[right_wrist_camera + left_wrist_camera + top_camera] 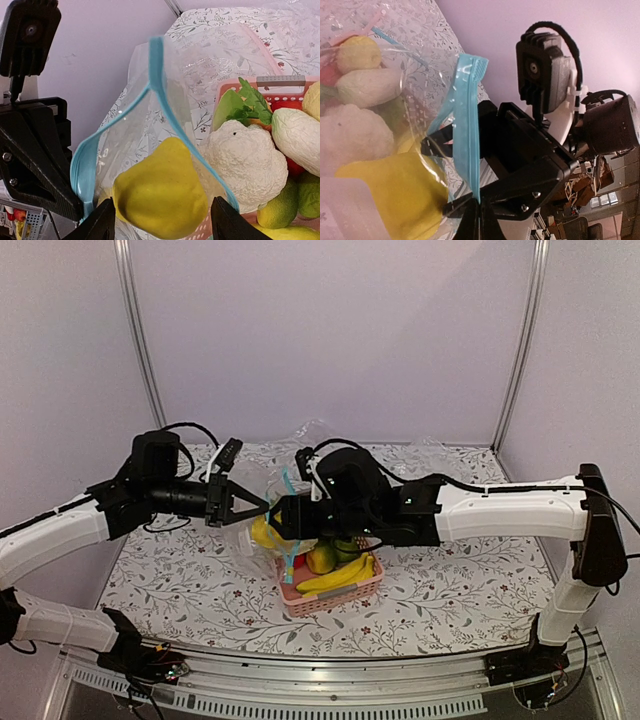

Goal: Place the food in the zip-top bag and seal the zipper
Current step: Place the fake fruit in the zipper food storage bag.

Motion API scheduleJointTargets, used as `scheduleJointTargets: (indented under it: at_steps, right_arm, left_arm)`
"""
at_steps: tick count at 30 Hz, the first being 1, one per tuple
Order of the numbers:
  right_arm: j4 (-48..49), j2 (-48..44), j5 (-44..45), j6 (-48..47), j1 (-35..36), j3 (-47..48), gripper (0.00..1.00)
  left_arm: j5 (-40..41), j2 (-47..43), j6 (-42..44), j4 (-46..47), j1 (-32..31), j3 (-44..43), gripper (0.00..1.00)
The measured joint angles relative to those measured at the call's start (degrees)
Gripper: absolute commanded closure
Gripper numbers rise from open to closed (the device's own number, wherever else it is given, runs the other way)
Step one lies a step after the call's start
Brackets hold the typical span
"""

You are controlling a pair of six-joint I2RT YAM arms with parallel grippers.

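The zip-top bag point(150, 130) hangs with its mouth held wide over the left end of the pink basket. My left gripper point(480, 205) is shut on the light-blue zipper point(465, 125) at one end of the mouth. A yellow lemon-like fruit point(160, 195) sits inside the mouth between the two zipper strips point(160, 90). My right gripper point(162, 215) stands open around it, with a small gap beside the right finger point(225, 222). A white oblong piece point(297, 135) and a round green fruit point(275, 210) lie in the basket.
The pink lattice basket point(335, 598) also holds a white cauliflower point(245, 160), a yellow banana bunch point(340, 577) and leafy greens point(250, 100). Both arms meet over its left end point(270, 520). Purple walls and metal posts point(140, 340) ring the flowered table.
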State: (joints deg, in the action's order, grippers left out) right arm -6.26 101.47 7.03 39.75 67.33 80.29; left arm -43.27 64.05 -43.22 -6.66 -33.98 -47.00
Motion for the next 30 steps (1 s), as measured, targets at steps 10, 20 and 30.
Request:
scheduleJointTargets:
  at_steps: [10,20,30]
  right_arm:
    - [0.44,-0.02,-0.26,-1.81,-0.02,0.02,0.17]
    - [1.18,-3.19,-2.56,-5.40,0.00,0.02,0.10]
    - [-0.83,-15.41,0.79,-8.46,0.04,-2.86,0.07]
  left_arm:
    - [1.33,-1.79,-2.43,-0.85,4.83,2.40,1.00]
    - [5.92,-3.32,1.60,-8.70,7.72,2.36,1.00]
    - [6.56,-3.67,12.70,-19.67,12.61,-1.51,1.00]
